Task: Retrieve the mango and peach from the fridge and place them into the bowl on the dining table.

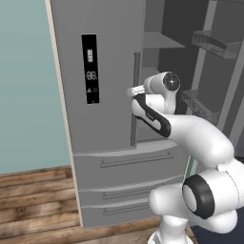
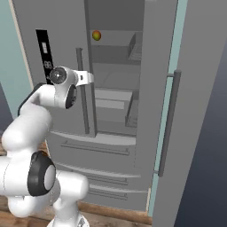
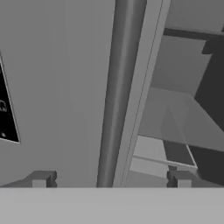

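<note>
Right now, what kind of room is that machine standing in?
Most likely a kitchen: a tall grey fridge with drawers below and one door swung open, a fruit on an upper shelf, and a wooden floor.

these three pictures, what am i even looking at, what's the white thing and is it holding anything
The white thing is a robot arm on a driving base, in a rendered kitchen. Two pictures come from cameras on the base, behind the arm to its left and right. The third looks along its gripper, whose dark fingertips stand apart with the left door's handle between them, so it is open and holds nothing. Ahead is a grey fridge: left door shut, right door swung open. On an upper shelf sits a small fruit, probably the mango.
</note>
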Robot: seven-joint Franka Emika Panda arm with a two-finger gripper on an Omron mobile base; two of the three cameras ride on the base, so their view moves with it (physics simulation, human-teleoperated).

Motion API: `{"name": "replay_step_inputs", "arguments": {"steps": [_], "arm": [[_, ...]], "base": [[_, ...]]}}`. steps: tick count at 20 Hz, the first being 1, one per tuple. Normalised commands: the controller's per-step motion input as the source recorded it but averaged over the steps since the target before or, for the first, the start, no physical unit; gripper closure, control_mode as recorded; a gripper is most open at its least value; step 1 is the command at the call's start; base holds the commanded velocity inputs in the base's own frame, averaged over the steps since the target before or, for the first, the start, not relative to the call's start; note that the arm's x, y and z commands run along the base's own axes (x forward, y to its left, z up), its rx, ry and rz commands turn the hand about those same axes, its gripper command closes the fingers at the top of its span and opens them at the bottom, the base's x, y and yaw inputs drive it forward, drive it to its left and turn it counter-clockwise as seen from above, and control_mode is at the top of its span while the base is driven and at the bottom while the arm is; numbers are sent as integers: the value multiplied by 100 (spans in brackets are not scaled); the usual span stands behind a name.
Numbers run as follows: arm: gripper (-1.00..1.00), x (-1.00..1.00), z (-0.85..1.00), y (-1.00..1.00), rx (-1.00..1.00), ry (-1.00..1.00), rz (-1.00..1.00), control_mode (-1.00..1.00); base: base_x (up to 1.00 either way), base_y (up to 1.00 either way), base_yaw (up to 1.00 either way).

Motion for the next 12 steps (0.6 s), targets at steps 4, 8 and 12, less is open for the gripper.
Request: {"name": "replay_step_inputs", "arguments": {"steps": [4, 8, 12], "arm": [[-100, 60, 0, -18, 2, 0, 0, -100], [-100, 64, -3, -1, 0, 0, 0, -100], [-100, 62, -4, 0, 0, 0, 0, -100]], "base": [[0, 0, 0], [0, 0, 0], [0, 0, 0]]}}
